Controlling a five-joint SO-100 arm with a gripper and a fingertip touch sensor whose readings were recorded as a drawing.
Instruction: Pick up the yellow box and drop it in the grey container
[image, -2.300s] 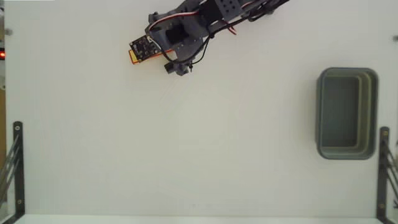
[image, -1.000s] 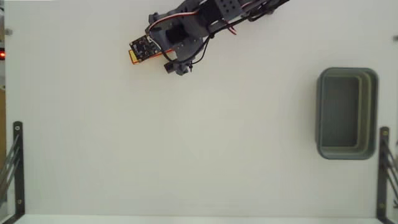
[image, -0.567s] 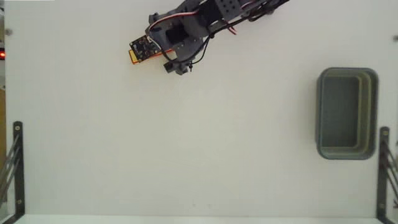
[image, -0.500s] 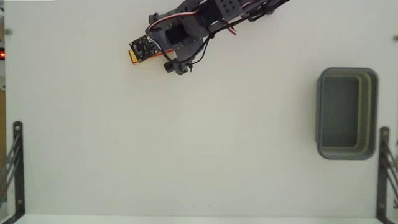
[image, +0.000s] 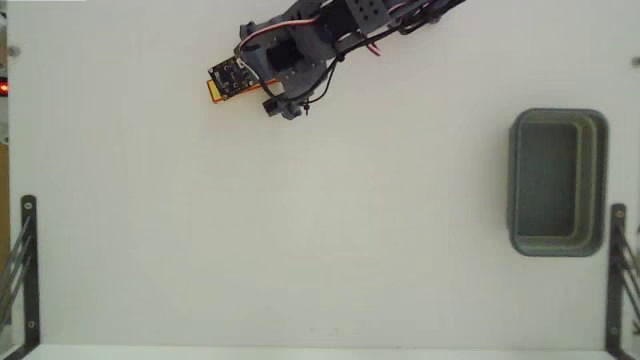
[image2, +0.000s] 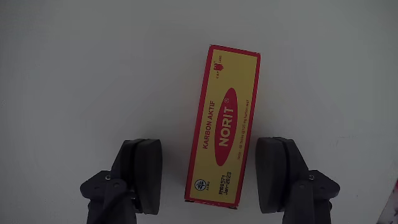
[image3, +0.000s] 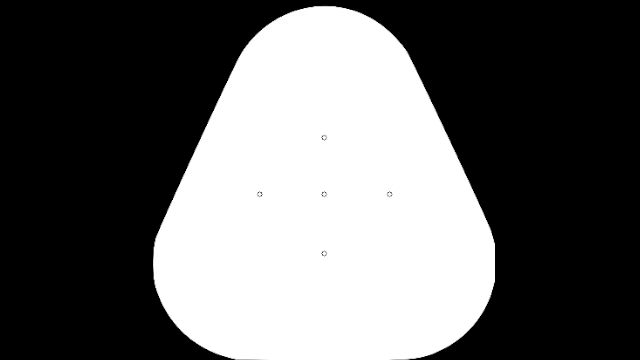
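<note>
Plain white table (image: 300, 220), gripper (image2: 211, 174) spread wide either side of the yellow box (image2: 222, 124). I'd squeeze its long sides evenly.

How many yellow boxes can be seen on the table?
1. The yellow box lies flat on the white table between the open gripper fingers, far left of the grey container in the fixed view, mostly hidden under the arm there.
</note>
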